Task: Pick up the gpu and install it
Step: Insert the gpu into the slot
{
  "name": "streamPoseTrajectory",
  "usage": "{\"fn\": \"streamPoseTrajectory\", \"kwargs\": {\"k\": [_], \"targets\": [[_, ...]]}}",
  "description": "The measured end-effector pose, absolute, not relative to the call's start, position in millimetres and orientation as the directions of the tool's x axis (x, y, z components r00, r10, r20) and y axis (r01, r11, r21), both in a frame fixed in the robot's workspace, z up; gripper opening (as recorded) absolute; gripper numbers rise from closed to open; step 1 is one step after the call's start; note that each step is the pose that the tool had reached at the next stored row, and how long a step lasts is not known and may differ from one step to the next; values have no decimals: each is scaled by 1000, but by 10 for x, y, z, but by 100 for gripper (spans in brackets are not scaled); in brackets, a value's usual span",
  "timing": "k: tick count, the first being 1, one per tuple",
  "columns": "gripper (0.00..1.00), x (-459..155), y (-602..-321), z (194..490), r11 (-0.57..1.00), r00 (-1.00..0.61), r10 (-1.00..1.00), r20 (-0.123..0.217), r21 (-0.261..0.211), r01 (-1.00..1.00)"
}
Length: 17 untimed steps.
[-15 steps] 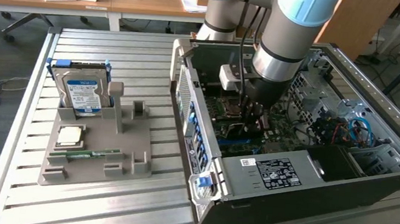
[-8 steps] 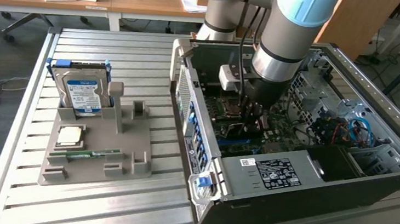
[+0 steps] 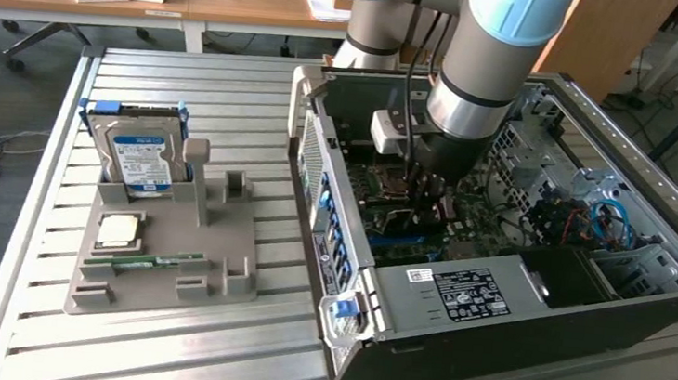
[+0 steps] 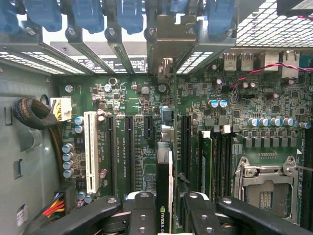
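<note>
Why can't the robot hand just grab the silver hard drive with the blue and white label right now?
Probably it can't for now: the hand is down inside the open black computer case, closed on the thin dark graphics card. The silver hard drive stands outside in the grey holder, with nothing covering it.

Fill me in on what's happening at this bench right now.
The robot arm has reached down into the open computer case. Its gripper is shut on the gpu, held edge-on over the motherboard among the expansion slots. Outside the case, a hard drive stands upright in a gray holder, with a green memory stick lying in front.
</note>
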<state>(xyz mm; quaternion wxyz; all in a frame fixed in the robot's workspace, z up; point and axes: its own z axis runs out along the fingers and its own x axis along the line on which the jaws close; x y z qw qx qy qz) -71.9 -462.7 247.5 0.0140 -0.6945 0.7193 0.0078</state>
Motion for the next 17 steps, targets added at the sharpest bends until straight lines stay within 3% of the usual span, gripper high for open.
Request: {"fn": "streamPoseTrajectory", "kwargs": {"k": [17], "targets": [[26,-727,-4627,2474,35,-35,-999,-31,-8,-999]]}}
